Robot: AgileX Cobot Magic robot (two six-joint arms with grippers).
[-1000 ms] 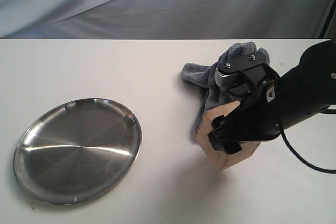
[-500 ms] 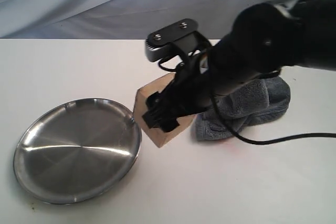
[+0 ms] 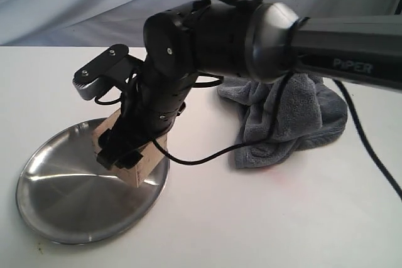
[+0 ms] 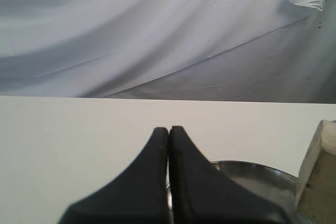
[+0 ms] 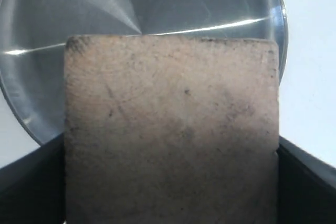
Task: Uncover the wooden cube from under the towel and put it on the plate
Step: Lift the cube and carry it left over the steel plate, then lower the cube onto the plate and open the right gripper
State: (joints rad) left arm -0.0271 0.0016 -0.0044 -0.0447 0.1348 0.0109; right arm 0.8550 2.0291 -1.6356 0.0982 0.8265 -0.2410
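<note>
Wooden cube [image 3: 143, 166] clamped between right fingers [image 5: 307, 182], tilted, over edge of plate [image 3: 69, 199]

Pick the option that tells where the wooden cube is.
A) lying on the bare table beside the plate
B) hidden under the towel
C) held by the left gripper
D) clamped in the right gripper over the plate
D: the right gripper clamps the wooden cube over the plate, the towel lies crumpled apart from it, and the left gripper is shut on nothing.
</note>
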